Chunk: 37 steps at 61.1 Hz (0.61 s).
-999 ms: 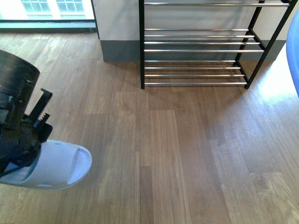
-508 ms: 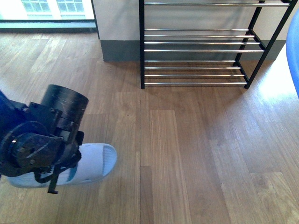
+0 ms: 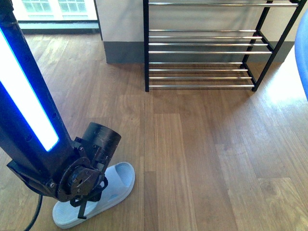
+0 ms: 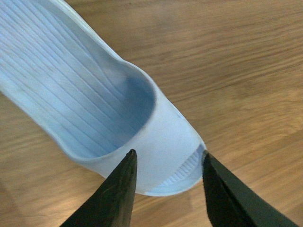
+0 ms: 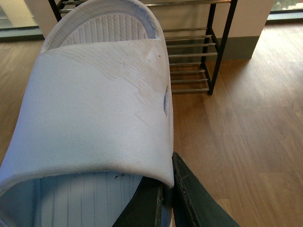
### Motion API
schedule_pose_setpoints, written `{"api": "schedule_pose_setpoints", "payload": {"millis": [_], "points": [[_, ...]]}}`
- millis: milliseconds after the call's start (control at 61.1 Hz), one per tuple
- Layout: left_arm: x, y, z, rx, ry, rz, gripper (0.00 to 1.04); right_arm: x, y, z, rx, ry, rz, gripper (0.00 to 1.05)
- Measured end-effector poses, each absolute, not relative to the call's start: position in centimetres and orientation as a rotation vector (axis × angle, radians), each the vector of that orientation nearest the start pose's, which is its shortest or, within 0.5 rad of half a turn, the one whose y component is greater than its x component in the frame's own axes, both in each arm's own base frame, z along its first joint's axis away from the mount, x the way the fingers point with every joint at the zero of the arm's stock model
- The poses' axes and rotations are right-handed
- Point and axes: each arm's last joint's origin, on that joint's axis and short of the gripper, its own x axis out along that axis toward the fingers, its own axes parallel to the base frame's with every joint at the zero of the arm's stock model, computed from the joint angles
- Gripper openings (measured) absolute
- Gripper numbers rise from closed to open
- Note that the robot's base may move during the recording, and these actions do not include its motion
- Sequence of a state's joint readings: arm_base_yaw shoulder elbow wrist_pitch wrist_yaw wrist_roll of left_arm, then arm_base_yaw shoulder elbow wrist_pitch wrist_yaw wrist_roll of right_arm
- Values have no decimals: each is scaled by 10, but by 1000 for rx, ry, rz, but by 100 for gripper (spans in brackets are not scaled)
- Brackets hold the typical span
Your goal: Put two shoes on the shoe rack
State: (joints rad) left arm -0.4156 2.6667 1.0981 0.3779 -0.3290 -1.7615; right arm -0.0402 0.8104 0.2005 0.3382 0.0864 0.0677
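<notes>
A pale blue slide slipper (image 3: 118,185) lies low over the wood floor at the front left, toe toward the rack. My left gripper (image 3: 86,195) is opening around it; in the left wrist view its black fingers (image 4: 116,194) flank the slipper's strap (image 4: 161,142). A second pale blue slipper (image 5: 94,104) fills the right wrist view, and my right gripper (image 5: 163,189) is shut on the edge of its strap. In the front view this slipper shows only as a blue edge (image 3: 303,48) at the far right. The shoe rack (image 3: 202,48) stands against the back wall, its chrome rods bare.
The left arm's blue-lit link (image 3: 24,101) slants across the left of the front view. A grey-based wall (image 3: 122,50) and a window (image 3: 48,9) lie behind. Open wood floor (image 3: 202,154) stretches between the arms and the rack (image 5: 199,52).
The left arm has swung in from the left edge and carried its slipper to the right and nearer the front. The slipper now points more toward the rack. The right side looks unchanged.
</notes>
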Motion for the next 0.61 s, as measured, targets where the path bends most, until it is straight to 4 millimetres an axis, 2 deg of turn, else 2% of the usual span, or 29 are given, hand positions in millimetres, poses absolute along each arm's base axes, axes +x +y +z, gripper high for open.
{"api": "schedule_pose_setpoints", "payload": {"millis": [33, 164, 262, 328, 442, 606], "points": [[322, -132, -105, -1065, 845, 861, 54, 166, -9, 178, 61, 268, -135, 2], [323, -134, -89, -800, 910, 860, 71, 166, -9, 178, 61, 268, -135, 2], [325, -137, -75, -607, 965, 783, 86, 166, -9, 178, 61, 268, -135, 2], [329, -145, -70, -475, 1001, 658, 96, 166, -9, 178, 61, 268, -135, 2], [330, -154, -69, -239, 1061, 465, 95, 166, -9, 178, 61, 268, -135, 2], [330, -163, -74, 217, 1076, 197, 95, 166, -9, 178, 61, 268, -135, 2]]}}
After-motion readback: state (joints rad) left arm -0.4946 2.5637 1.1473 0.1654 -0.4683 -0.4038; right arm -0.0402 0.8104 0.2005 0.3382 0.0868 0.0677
